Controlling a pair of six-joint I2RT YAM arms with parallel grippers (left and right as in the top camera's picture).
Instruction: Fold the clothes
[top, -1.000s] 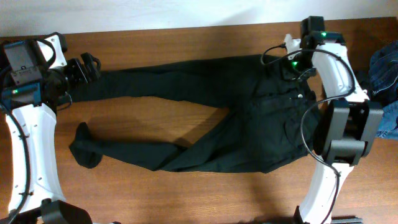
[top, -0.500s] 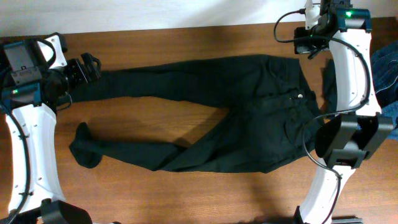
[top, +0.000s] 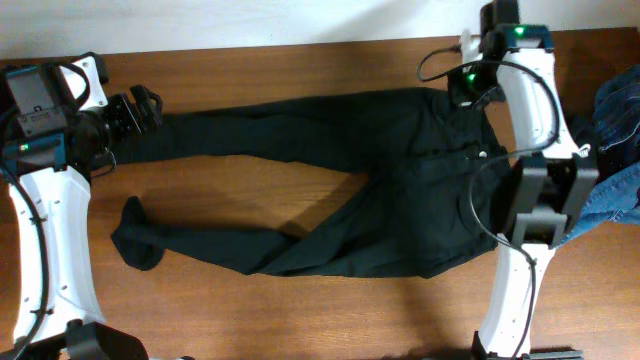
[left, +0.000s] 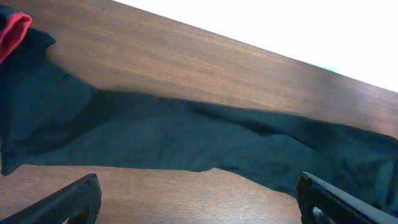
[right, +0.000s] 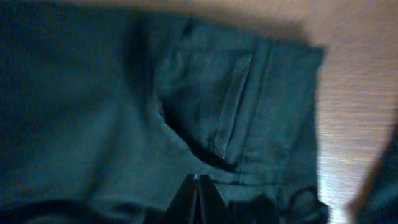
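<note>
My left claw hangs wide open, and the upper cuff of the black jeans lies just ahead of it on the table. My right claw is shut and empty above their waist corner. I judge the first fold is being set up, so next my left must close on that cuff.

Black jeans; blue denim pile; brown wood-grain table; white arms.

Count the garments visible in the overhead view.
2. Black jeans lie spread out at centre; a blue denim garment sits at the right edge, partly cut off. Others may be hidden.
</note>
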